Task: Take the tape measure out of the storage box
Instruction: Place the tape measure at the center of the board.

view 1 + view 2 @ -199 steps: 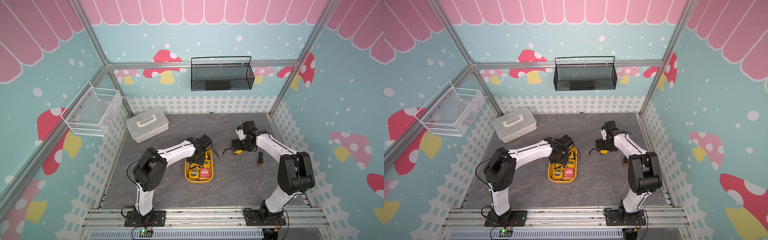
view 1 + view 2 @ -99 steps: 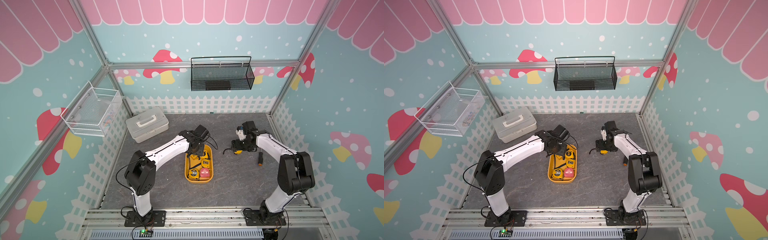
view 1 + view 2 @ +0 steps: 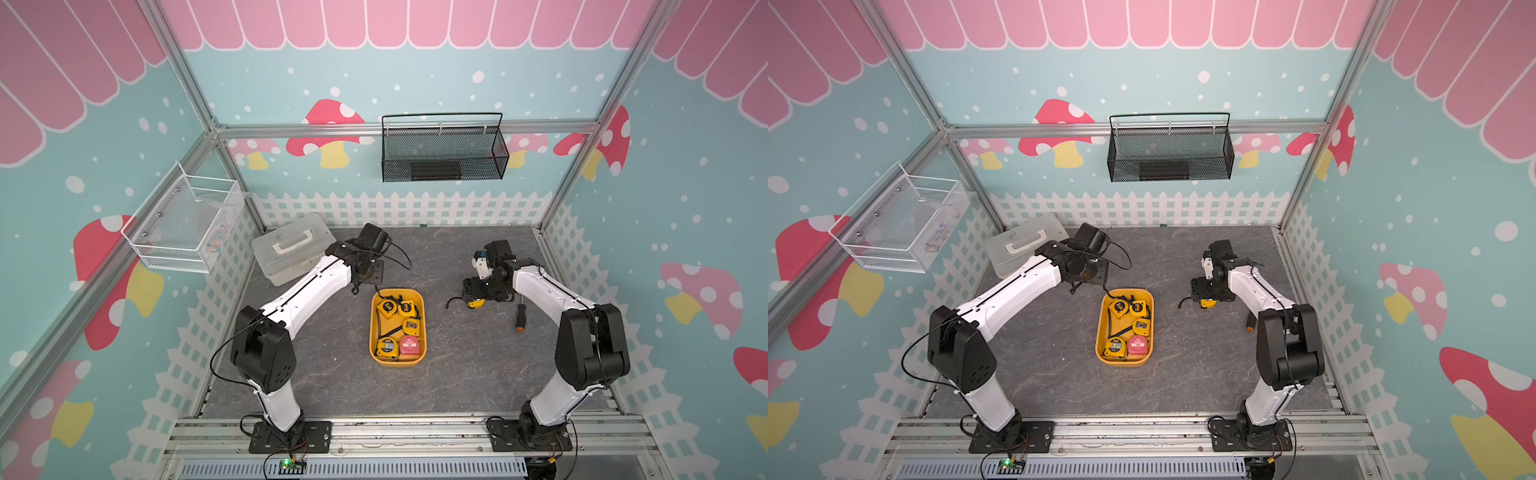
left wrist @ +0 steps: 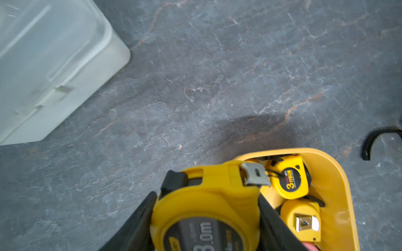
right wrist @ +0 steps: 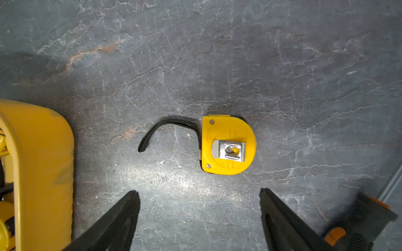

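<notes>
The storage box (image 3: 423, 332) is a shallow yellow tray on the grey floor, also seen in the other top view (image 3: 1152, 332). Several tape measures lie in it, yellow ones (image 3: 386, 306) and a pink one (image 3: 409, 343). My left gripper (image 4: 206, 195) is shut on a yellow tape measure (image 4: 202, 208). It holds it raised just past the tray's far end (image 3: 366, 272). My right gripper (image 5: 199, 192) stands open above another yellow tape measure (image 5: 226, 145), which lies on the floor to the right of the tray (image 3: 476, 303) with its black strap spread out.
A white-grey lidded case (image 3: 293, 247) stands at the back left, close to my left arm. A screwdriver (image 3: 519, 318) with a black and orange handle lies by my right arm. A black wire basket (image 3: 442, 151) hangs on the back wall, a white one (image 3: 183, 224) on the left wall.
My left gripper has risen out of the tray with the yellow tape measure and moved back and to the left. The right arm has not moved.
</notes>
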`<state>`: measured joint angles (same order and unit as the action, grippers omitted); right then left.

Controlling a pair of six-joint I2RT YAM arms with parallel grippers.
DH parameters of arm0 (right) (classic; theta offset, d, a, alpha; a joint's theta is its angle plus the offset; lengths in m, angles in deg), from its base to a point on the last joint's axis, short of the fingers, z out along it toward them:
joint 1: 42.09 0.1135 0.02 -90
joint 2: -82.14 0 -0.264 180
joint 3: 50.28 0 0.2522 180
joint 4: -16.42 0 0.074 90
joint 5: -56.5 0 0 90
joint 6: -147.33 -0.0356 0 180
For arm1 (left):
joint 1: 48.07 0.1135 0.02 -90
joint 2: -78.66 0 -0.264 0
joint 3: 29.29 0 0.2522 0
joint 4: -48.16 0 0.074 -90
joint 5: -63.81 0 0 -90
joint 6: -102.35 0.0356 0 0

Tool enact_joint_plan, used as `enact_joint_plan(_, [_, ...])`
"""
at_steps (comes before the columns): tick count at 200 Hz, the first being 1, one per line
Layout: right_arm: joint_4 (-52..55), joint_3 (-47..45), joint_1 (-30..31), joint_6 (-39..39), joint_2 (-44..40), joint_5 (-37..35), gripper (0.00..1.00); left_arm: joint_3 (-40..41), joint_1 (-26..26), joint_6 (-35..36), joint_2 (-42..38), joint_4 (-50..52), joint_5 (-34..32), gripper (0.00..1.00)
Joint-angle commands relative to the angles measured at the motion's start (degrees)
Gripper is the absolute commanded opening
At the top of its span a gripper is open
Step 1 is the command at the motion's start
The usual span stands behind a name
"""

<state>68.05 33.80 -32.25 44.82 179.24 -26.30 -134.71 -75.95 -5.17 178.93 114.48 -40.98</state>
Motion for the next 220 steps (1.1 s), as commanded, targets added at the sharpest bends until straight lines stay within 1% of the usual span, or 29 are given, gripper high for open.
enact_joint_plan(1, [1.77, 1.48, 0.28, -0.41, -1.19, 0.00, 0.87, -0.04, 2.66, 2.39, -3.36, 0.29, -2.62, 0.61])
enact_joint_plan(14, [1.75, 1.57, 0.34, -0.50, -1.16, -0.02, 0.87, 1.19, 4.06, 2.83, -4.16, 0.17, -2.62, 0.61])
enact_joint_plan(20, [1.86, 1.66, 0.39, -0.57, -1.13, 0.04, 0.87, 1.77, 6.21, 3.13, -4.29, 0.04, -2.62, 0.61])
enact_joint_plan(47, [2.02, 1.75, 0.40, -0.58, -0.91, 0.19, 0.87, 4.90, 10.23, 4.15, -4.48, -0.46, -2.30, 0.61])
enact_joint_plan(88, [2.25, 1.75, 0.42, -0.58, -0.85, -0.24, 0.87, 10.10, 14.86, 4.50, -4.01, -3.35, 0.21, 0.61])
enact_joint_plan(183, [2.91, 1.79, 0.44, -0.49, -0.80, -0.37, 0.87, 13.96, 21.69, 3.37, 4.71, -9.66, 9.66, 0.61])
enact_joint_plan(220, [3.02, 1.75, 0.43, -0.36, -0.94, -0.63, 0.87, 14.16, 23.86, 3.37, 6.81, -10.39, 11.63, 0.61])
